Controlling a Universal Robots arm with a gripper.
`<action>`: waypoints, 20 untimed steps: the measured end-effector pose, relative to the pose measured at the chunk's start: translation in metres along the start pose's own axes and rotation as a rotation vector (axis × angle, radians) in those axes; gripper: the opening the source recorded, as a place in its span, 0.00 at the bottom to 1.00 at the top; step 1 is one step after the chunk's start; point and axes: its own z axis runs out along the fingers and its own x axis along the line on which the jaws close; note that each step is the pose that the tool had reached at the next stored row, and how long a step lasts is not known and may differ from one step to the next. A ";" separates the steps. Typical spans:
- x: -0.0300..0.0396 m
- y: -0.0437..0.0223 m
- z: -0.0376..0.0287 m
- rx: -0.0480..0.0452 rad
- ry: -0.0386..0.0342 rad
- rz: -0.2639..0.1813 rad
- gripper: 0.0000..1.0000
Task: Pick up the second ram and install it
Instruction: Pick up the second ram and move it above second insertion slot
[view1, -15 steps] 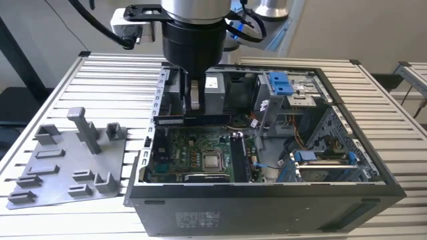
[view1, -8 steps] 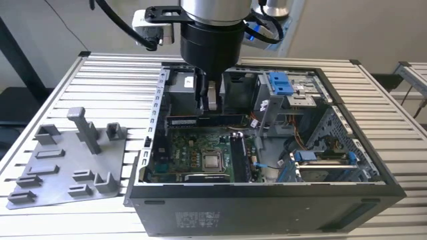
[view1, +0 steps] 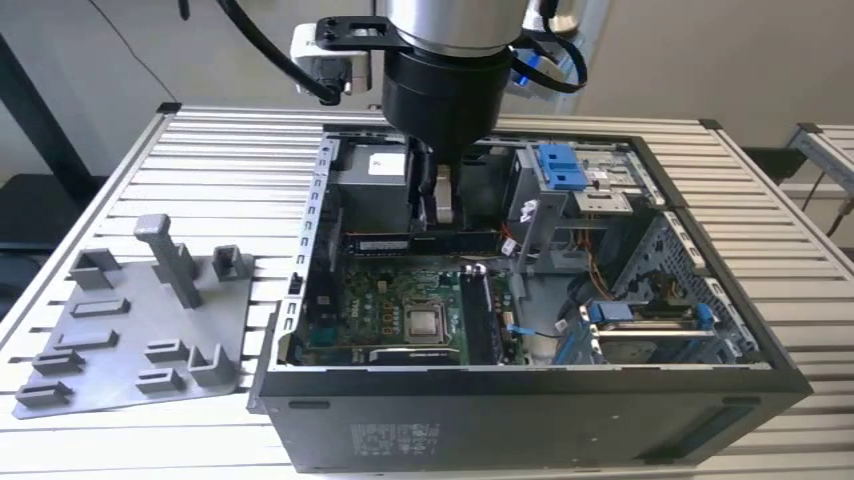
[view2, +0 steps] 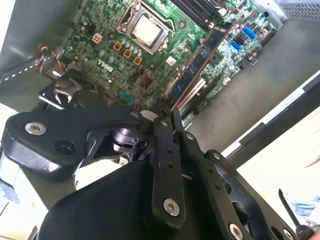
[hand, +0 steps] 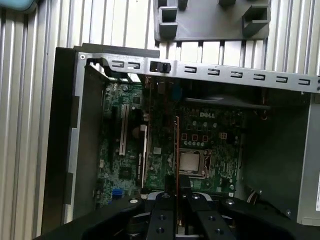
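Note:
My gripper (view1: 442, 212) hangs inside the open computer case (view1: 534, 385), shut on the second ram (view1: 422, 241). In the exterior view this dark strip with its row of chips hangs level above the back part of the green motherboard (view1: 387, 310), running left to right. Both wrist views show the ram, edge-on (view2: 202, 57) (hand: 176, 145) in the first and with its flat face at a slant in the second, sticking out from between the black fingers (view2: 162, 130) (hand: 165, 200) over the board. The processor socket (view1: 427, 322) lies below and in front of it. The long black memory slots (view1: 481, 315) sit to the exterior view's right of the socket.
A grey holder plate with upright posts (view1: 134, 330) lies on the slatted table (view1: 80, 200) at the case's left. Blue drive brackets (view1: 561, 165) and loose cables (view1: 594, 270) crowd the case's right side. The case walls rise around the board.

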 end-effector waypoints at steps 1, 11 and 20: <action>0.0001 -0.0014 0.0001 0.0000 -0.0002 0.003 0.15; 0.0014 -0.0241 0.0005 0.0003 -0.0010 0.023 0.15; 0.0030 -0.0517 0.0001 0.0004 -0.0014 0.030 0.15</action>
